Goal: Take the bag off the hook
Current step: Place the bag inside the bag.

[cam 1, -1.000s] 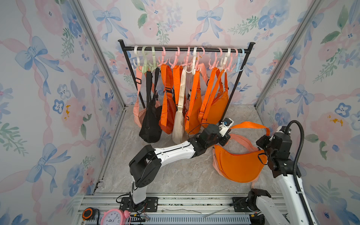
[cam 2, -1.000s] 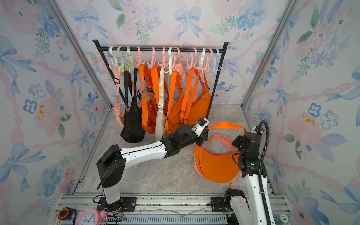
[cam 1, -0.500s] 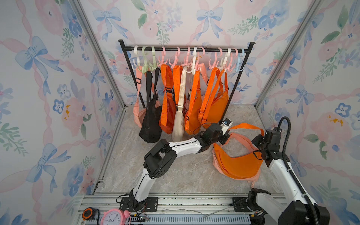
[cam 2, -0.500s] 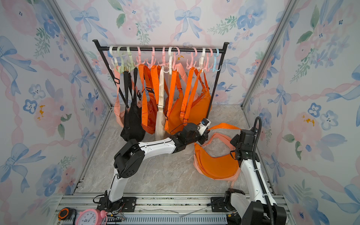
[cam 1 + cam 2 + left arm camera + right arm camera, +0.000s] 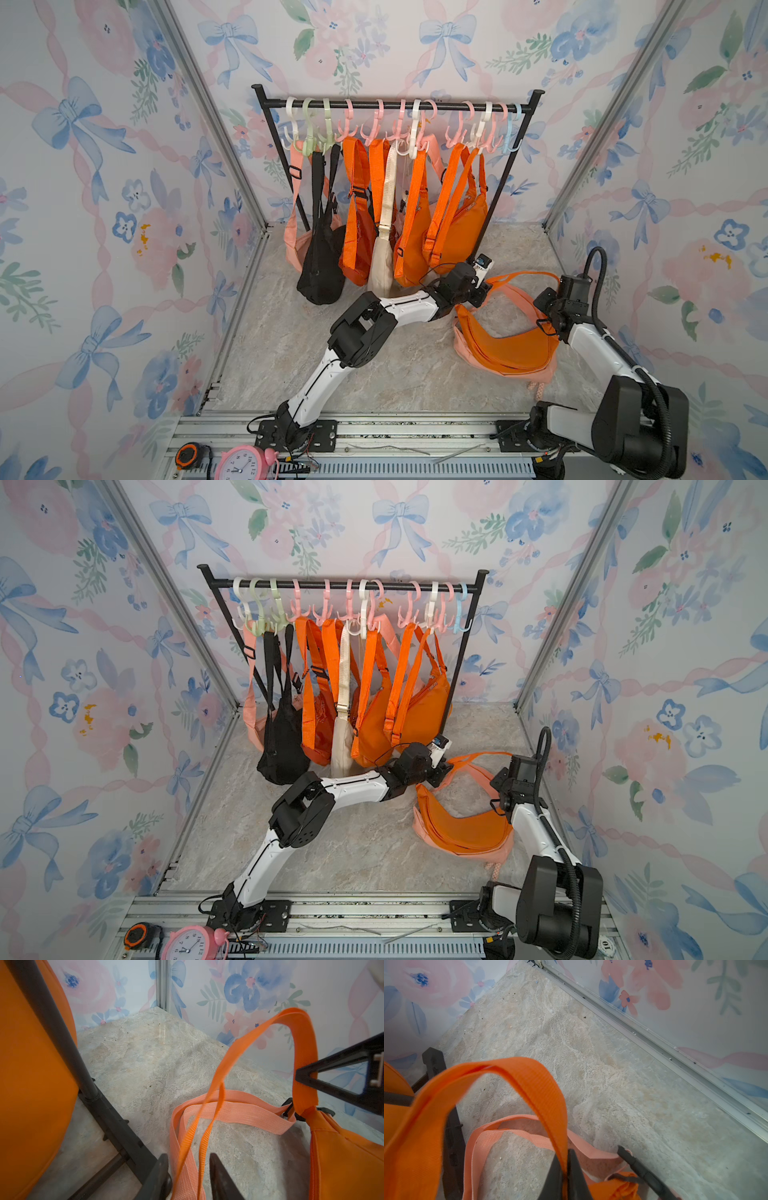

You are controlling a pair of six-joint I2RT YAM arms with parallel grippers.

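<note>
The orange bag (image 5: 511,345) (image 5: 461,825) lies on the floor at the right, off the hooks (image 5: 399,124), partly on top of a pink bag (image 5: 540,374). Its orange strap (image 5: 259,1032) arches up between my two grippers. My left gripper (image 5: 189,1159) (image 5: 482,286) is open, and the orange strap and a pink strap (image 5: 239,1103) run loose between its fingers. My right gripper (image 5: 565,1159) (image 5: 544,320) is shut on the orange strap near the bag's end.
A black rack (image 5: 395,107) at the back carries pink, black, orange and cream bags on plastic hooks. Its right leg (image 5: 62,1043) stands close beside my left gripper. The right wall's metal rail (image 5: 675,1053) runs near my right gripper. A pink clock (image 5: 243,463) sits at the front edge.
The orange bag has come down from hanging between the grippers to lying on the pink bag. My left gripper has opened and let the strap go. Both arms have lowered.
</note>
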